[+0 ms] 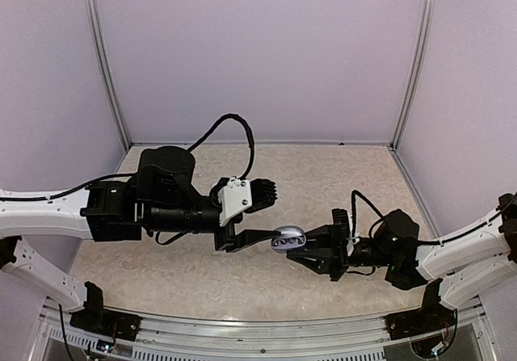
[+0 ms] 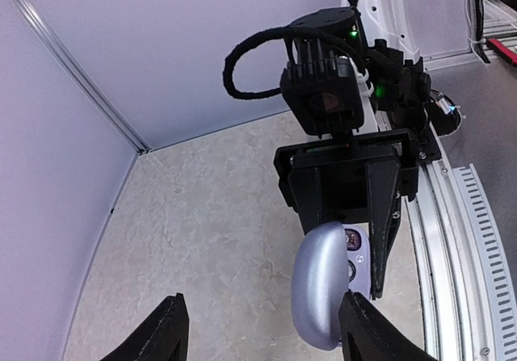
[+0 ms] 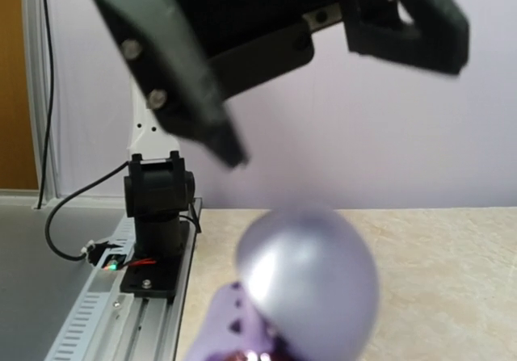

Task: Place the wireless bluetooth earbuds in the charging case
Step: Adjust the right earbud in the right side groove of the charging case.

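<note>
Top external view: I see the right gripper (image 1: pixel 300 246) clamped on the charging case (image 1: pixel 288 238). The case is a silvery-lilac oval, held in the air above the speckled desk (image 1: pixel 339 175) and hinged open. The left gripper (image 1: pixel 275 213) sits just left of the case with its jaws apart and nothing between them. Its nearer finger (image 1: pixel 254 237) reaches to the case's left end, and from here I can't tell whether it touches. The left gripper's ribbed wrist camera (image 1: pixel 262 190) stands beyond the case, clear of it.

On the left wrist camera the case hangs from the right gripper's black fingers. The rounded lid (image 2: pixel 317 292) is turned toward me and the pale inner face (image 2: pixel 355 256) lies just behind it. Two small rounded shapes (image 2: pixel 353 270) show on that face, one darker than the other. They are too small for me to say whether they are the earbuds or empty wells, and I find no earbuds anywhere else around the case. The left gripper's fingers (image 2: pixel 166 333) frame the case from below: one stands just beside the lid's edge, the other well apart from it.

On the right wrist camera the lid is a blurred lilac dome close to the lens. A darker purple part of the case (image 3: pixel 230 325) lies beside it, and the left gripper's black body is above the case.
</note>
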You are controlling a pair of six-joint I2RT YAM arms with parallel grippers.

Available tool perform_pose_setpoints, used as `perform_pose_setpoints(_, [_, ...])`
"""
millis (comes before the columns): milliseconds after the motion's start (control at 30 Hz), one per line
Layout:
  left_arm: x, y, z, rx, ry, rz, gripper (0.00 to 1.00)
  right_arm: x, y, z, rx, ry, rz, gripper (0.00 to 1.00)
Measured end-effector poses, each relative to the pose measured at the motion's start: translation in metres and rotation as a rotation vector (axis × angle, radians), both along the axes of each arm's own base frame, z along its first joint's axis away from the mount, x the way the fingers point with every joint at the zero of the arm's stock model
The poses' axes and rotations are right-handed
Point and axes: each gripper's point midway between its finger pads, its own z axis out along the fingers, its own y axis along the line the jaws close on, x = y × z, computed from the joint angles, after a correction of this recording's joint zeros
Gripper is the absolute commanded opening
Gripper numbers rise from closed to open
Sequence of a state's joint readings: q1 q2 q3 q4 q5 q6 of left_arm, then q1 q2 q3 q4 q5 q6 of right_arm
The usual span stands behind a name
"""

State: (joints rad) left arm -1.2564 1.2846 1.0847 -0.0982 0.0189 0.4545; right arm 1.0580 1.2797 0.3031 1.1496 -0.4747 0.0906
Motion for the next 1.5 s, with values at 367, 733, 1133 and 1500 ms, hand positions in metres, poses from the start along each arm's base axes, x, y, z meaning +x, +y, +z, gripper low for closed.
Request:
perform_pose_setpoints(367, [-0.008,-0.012,-0.013,0.039,0.047,-0.058,0.62,0.001,0.001,0.004,0.008,-0.020,-0.001,0.00])
perform_pose_setpoints(733, [0.018,-0.014,-0.020,0.067,0.063,0.054,0.60,0.000,0.002,0.001,-0.006,-0.032,0.004,0.00])
perform_pose_setpoints(1133, [0.005,0.002,0.005,0.007,0.051,0.003,0.45,0.005,0.003,-0.005,-0.031,-0.029,-0.027,0.00])
perform_pose_setpoints(1500, [-0.017,-0.009,-0.024,0.125,0.094,-0.113,0.15,0.008,0.003,-0.011,-0.052,-0.037,-0.044,0.00])
